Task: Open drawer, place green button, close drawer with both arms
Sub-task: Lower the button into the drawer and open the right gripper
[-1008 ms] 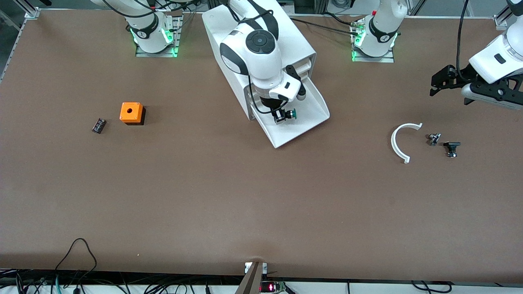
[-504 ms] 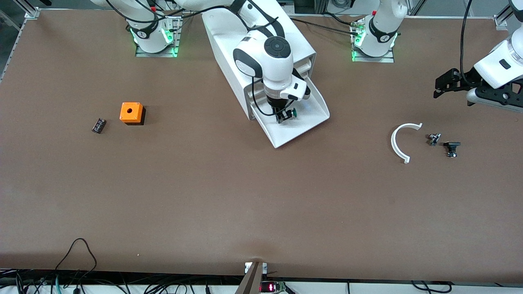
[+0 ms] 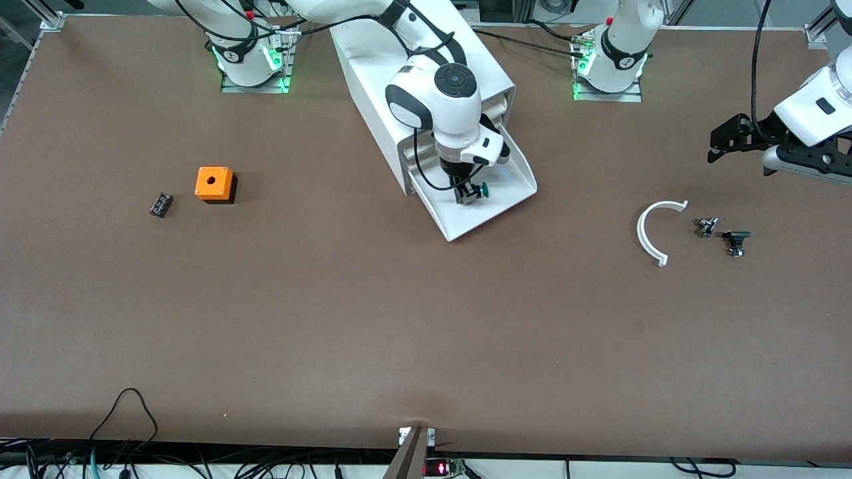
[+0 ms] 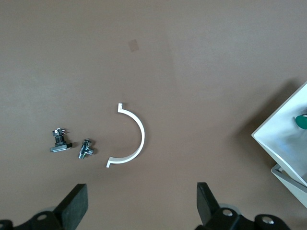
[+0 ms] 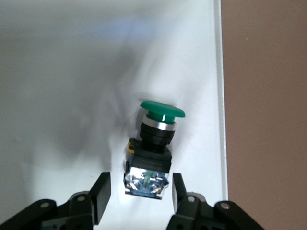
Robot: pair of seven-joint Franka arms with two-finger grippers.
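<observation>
The bottom drawer (image 3: 509,189) of the white cabinet (image 3: 496,74) stands pulled out. The button (image 3: 480,191), green cap and black body, lies on its side on the drawer floor (image 5: 72,72). My right gripper (image 3: 466,194) is low in the drawer, open, its fingers apart on either side of the button's (image 5: 156,139) bluish rear with a gap on each side. My right gripper (image 5: 139,194) holds nothing. My left gripper (image 3: 722,140) hangs open and empty over the table at the left arm's end. The left wrist view shows the left gripper (image 4: 141,211), the drawer (image 4: 283,139) corner and the green button cap (image 4: 301,121).
An orange cube with a hole (image 3: 213,183) and a small black part (image 3: 160,204) lie toward the right arm's end. A white curved piece (image 3: 649,233) and two small dark parts (image 3: 707,227) (image 3: 735,241) lie under the left gripper's side of the table.
My right gripper carried the button a little farther along the drawer, lowered it, and its fingers have parted, letting the button go. The left arm has hardly moved.
</observation>
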